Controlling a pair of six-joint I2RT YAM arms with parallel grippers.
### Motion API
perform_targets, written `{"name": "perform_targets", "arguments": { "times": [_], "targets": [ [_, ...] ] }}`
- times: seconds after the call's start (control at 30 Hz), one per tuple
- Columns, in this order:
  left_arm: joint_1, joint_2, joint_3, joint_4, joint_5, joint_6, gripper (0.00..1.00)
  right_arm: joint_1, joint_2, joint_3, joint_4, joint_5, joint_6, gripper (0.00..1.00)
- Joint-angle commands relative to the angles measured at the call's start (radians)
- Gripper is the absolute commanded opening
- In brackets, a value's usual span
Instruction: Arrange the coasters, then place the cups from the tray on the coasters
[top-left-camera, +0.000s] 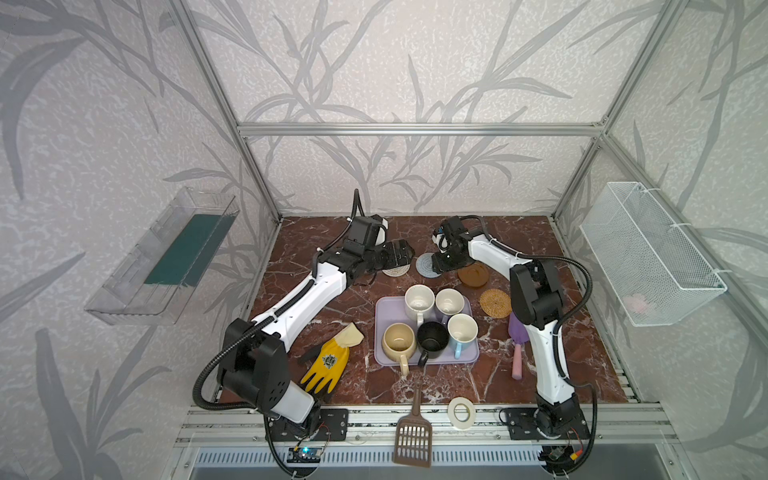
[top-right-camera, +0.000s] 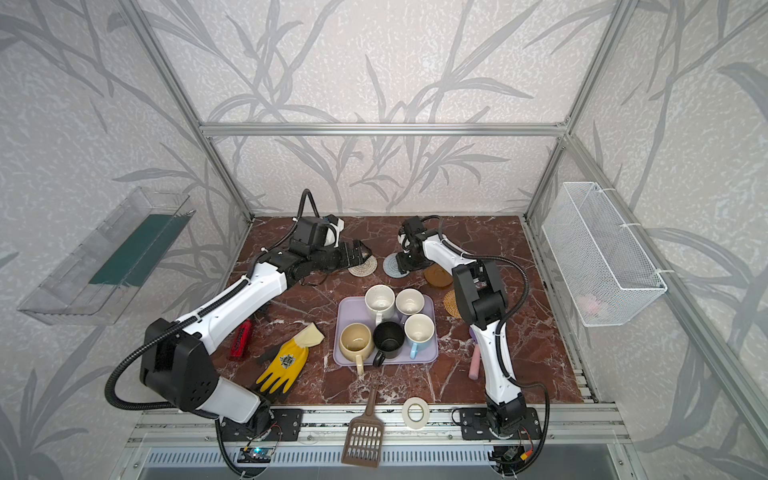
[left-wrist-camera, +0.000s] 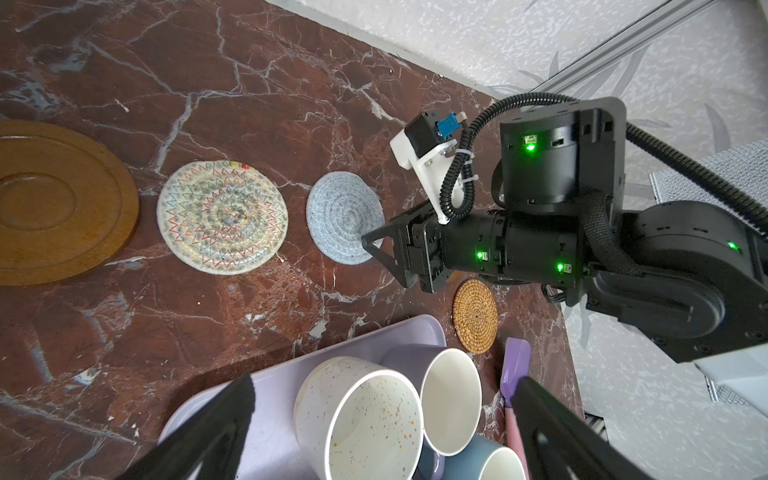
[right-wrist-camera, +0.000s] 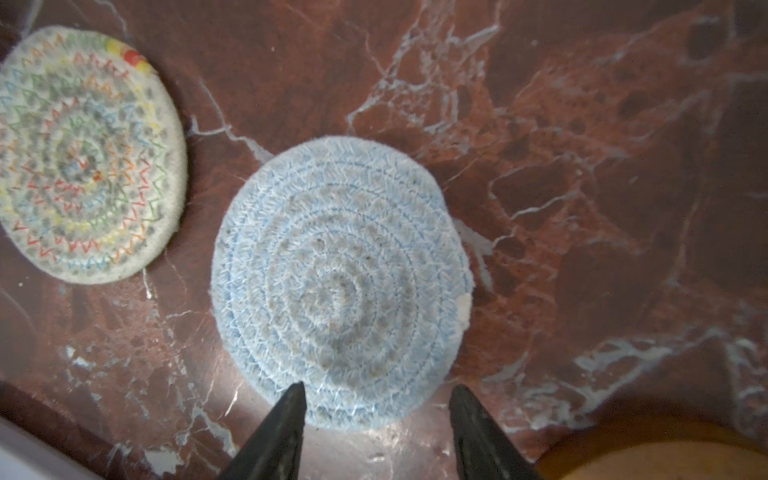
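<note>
Five cups, among them speckled (top-left-camera: 419, 300), beige (top-left-camera: 399, 341) and black (top-left-camera: 432, 340), stand on the lavender tray (top-left-camera: 384, 307). Beyond it lie coasters: cream woven (left-wrist-camera: 222, 216), grey-blue (right-wrist-camera: 340, 282), amber (top-left-camera: 473, 275) and rattan (top-left-camera: 495, 302). A second amber one (left-wrist-camera: 54, 203) shows in the left wrist view. My right gripper (right-wrist-camera: 378, 395) hangs low with its jaws apart across the grey-blue coaster's near edge; the coaster lies flat. My left gripper (top-left-camera: 399, 253) is wide open and holds nothing, hovering over the cream coaster and hiding part of it.
A yellow glove (top-left-camera: 326, 365) lies left of the tray and a purple trowel (top-left-camera: 517, 345) right of it. A brown scoop (top-left-camera: 413, 432) and a white tape roll (top-left-camera: 461, 412) sit at the front edge. A red object (top-right-camera: 242, 338) lies under the left arm.
</note>
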Motion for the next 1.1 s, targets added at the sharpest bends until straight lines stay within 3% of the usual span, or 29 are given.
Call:
{"name": "perform_targets", "arguments": {
  "times": [0.0, 0.17, 0.33, 0.67, 0.83, 0.93, 0.97, 1.07],
  "targets": [
    [-0.007, 0.01, -0.02, 0.018, 0.004, -0.013, 0.99, 0.015, 0.031, 0.039, -0.059, 0.069, -0.018, 0.56],
    [-0.007, 0.005, -0.026, 0.016, 0.001, -0.014, 0.99, 0.014, 0.047, 0.061, -0.085, 0.095, -0.012, 0.55],
    [-0.007, -0.002, -0.027, 0.014, -0.003, -0.011, 0.99, 0.013, 0.054, 0.051, -0.058, 0.005, 0.006, 0.54],
    [-0.007, -0.036, -0.049, -0.001, -0.023, -0.005, 0.99, 0.012, 0.019, 0.045, -0.061, 0.067, 0.009, 0.55],
    [-0.006, -0.069, -0.04, -0.011, -0.036, -0.016, 0.99, 0.013, -0.057, 0.075, -0.087, 0.043, 0.009, 0.72],
    [-0.006, -0.092, -0.039, -0.018, -0.055, -0.049, 0.99, 0.012, -0.126, 0.071, -0.112, 0.059, 0.013, 0.87],
    [-0.007, -0.1, -0.044, -0.011, -0.056, -0.062, 0.99, 0.012, -0.155, 0.058, -0.116, 0.071, 0.02, 1.0],
    [-0.007, -0.12, -0.053, 0.013, -0.05, -0.092, 0.99, 0.013, -0.254, -0.005, -0.105, 0.096, 0.03, 0.99]
  ]
}}
